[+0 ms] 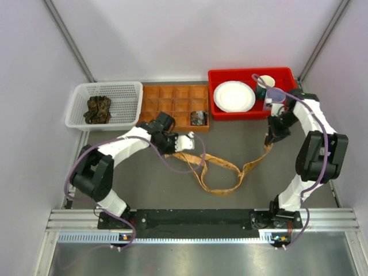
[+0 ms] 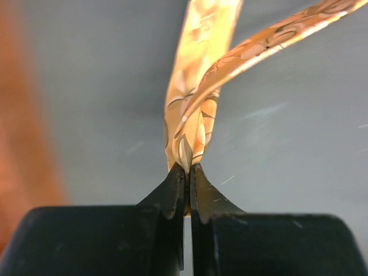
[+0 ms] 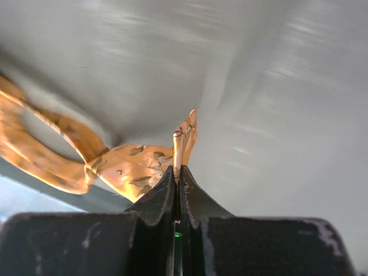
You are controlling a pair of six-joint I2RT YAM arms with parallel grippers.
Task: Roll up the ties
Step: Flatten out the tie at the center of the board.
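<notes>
A tan-orange speckled tie [image 1: 221,172] lies in loose loops across the middle of the grey table. My left gripper [image 1: 172,148] is shut on one end of it; in the left wrist view the tie [image 2: 192,123] rises out of the closed gripper [image 2: 188,172]. My right gripper [image 1: 270,138] is shut on the other end; the right wrist view shows the fabric [image 3: 138,167] pinched at the closed gripper [image 3: 176,172]. A dark green-brown tie [image 1: 98,109] lies bunched in the white basket [image 1: 77,106]. Another dark rolled one [image 1: 199,118] sits in a tray compartment.
A brown compartment tray [image 1: 172,98] stands at the back centre. A red bin [image 1: 221,77] at the back right holds a white plate [image 1: 234,96], a cup [image 1: 265,84] and a purple item [image 1: 276,95]. The arm bases sit on the black rail [image 1: 195,217].
</notes>
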